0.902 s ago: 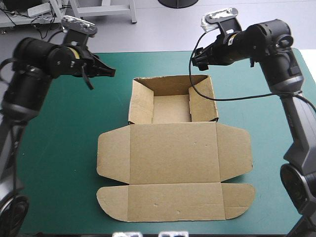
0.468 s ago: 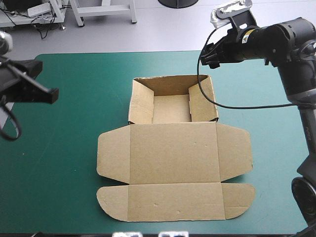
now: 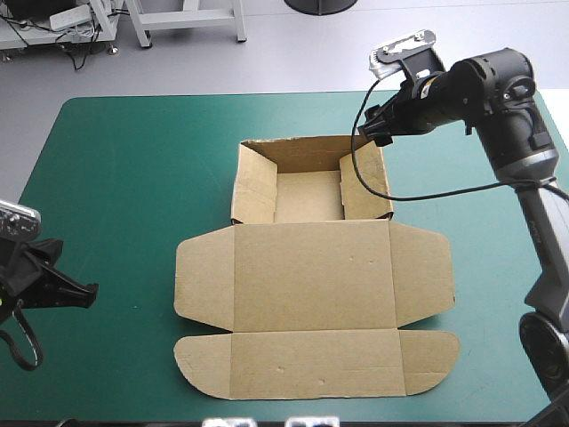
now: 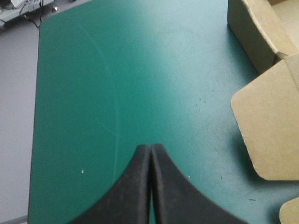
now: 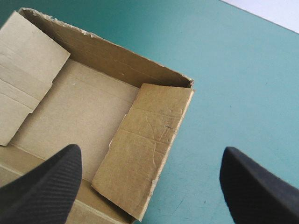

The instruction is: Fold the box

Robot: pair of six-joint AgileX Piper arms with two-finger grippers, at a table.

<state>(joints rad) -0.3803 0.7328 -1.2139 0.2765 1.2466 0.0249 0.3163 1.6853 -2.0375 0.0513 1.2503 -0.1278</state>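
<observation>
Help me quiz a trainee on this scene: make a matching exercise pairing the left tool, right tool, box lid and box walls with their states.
Things:
1. left tool
2. right tool
3. box lid
4. box walls

States:
A. standing upright
B. open
C. lying flat
D. shut

Pairs: 1-D, 2-B, 3-C, 4-A

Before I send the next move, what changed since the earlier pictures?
The left gripper, black fin-shaped fingers shut, withdrew from far left of the brown cardboard box to the near left edge of the table; right gripper barely shifted at the box's far right corner; box unmoved.
</observation>
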